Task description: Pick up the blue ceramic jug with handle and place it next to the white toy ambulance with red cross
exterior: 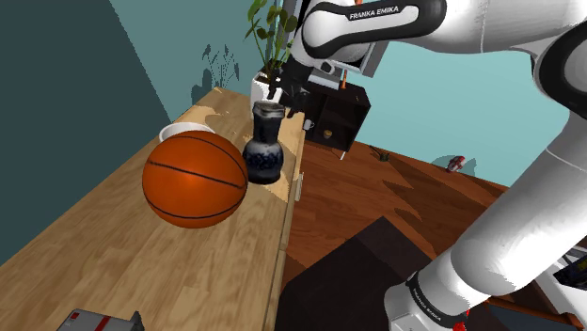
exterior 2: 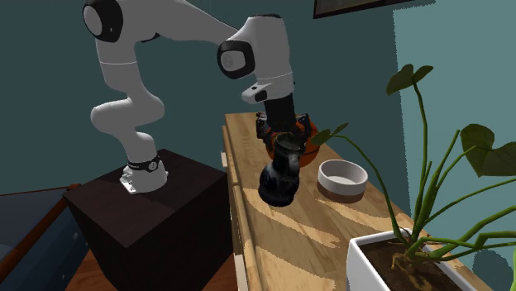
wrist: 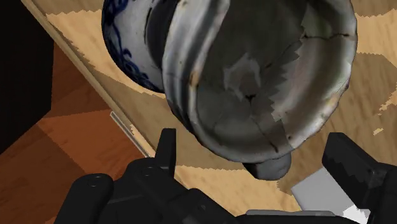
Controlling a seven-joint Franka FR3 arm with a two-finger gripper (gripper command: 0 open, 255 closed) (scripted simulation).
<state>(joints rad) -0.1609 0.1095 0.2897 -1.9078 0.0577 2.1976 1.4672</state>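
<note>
Lettering (exterior: 373, 13) "FRANKA EMIKA" marks the arm (exterior: 531, 179) — hand (exterior: 288, 98) spread apart above blue-and-white jug (exterior: 264, 156).

Jug (exterior: 264, 146) on table (exterior: 113, 254) edge, basketball (exterior: 195, 179) just beside it, bowl (exterior: 183, 130) behind basketball

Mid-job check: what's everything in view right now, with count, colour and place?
jug: 1, blue and white, on the table near its edge, beside the basketball
basketball: 1, orange, on the table
bowl: 1, white, on the table behind the basketball
plant: 1, green, in a white pot at the table's far end
grey-red item: 1, on the table at the shoulder view's bottom edge; cannot identify it
table: 1, light wood
cabinet: 1, dark, on the floor beyond the table
stand: 1, dark, beside the table
arm: 1, white
end effector: 1, black, open, above the jug's mouth
</note>
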